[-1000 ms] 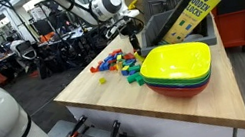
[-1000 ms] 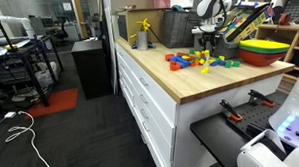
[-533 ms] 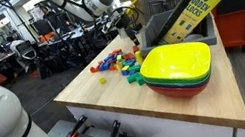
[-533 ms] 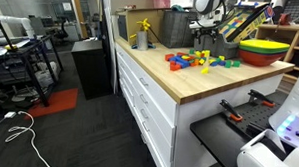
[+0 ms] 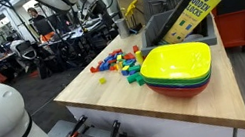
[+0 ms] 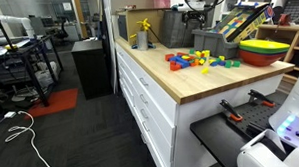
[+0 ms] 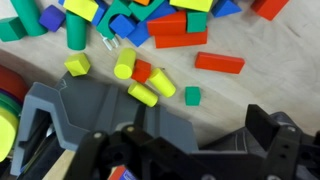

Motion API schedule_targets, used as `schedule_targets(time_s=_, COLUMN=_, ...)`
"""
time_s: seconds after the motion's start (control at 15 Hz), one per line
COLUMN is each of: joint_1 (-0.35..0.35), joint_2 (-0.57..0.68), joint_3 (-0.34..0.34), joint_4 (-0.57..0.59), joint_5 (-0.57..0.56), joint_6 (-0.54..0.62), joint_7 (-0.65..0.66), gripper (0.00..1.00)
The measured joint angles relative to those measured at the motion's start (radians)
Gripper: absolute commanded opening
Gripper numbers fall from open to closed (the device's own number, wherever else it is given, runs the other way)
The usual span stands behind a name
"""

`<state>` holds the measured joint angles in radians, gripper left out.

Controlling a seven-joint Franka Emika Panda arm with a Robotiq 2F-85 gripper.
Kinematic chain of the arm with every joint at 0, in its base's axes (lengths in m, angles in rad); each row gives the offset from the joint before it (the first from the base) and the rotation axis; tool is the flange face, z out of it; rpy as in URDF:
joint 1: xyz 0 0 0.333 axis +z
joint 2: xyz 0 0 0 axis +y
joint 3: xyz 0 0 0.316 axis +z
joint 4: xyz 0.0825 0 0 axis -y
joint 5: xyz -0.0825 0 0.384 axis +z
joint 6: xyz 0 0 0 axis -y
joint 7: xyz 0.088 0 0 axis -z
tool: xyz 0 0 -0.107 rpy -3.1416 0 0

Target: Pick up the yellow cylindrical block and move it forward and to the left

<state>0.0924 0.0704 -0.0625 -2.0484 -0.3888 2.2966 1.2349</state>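
While the gripper (image 7: 160,128) is hovering high, jaws spread and empty, the yellow cylindrical block (image 7: 143,95) is lying below between them; long axis slanting across their gap.

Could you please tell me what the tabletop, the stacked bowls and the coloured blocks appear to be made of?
The tabletop looks like light wood with a smooth sealed finish; pale grain shows in the wrist view. The stacked bowls look like glossy moulded plastic: bright uniform colour, soft highlights. The coloured blocks seem to be painted wood, flat-coloured and fairly matte, though plastic is possible.
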Motion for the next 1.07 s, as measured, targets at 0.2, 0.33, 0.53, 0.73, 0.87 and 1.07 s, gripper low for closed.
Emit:
schedule_targets(time_s=0.2, joint_1=0.005, joint_2=-0.051, joint_3=0.056, joint_4=-0.012, joint_5=0.0, joint_6=-0.001, joint_7=0.007, gripper=1.0)
schedule_targets(time_s=0.33, joint_1=0.007, joint_2=-0.071, joint_3=0.086, joint_4=-0.017, joint_5=0.0, joint_6=-0.001, joint_7=0.006, gripper=1.0)
schedule_targets(time_s=0.53, joint_1=0.009, joint_2=-0.088, joint_3=0.125, joint_4=-0.018, joint_5=0.0, joint_6=-0.001, joint_7=-0.022, gripper=1.0)
schedule_targets(time_s=0.73, joint_1=0.012, joint_2=-0.102, joint_3=0.156, joint_4=-0.019, joint_5=0.016, joint_6=0.002, joint_7=-0.102, gripper=1.0)
schedule_targets(time_s=0.87, joint_1=0.017, joint_2=-0.109, joint_3=0.162, joint_4=-0.019, joint_5=0.027, joint_6=0.002, joint_7=-0.132, gripper=1.0)
schedule_targets(time_s=1.07, joint_1=0.019, joint_2=-0.111, joint_3=0.161, joint_4=-0.019, joint_5=0.027, joint_6=0.002, joint_7=-0.134, gripper=1.0)
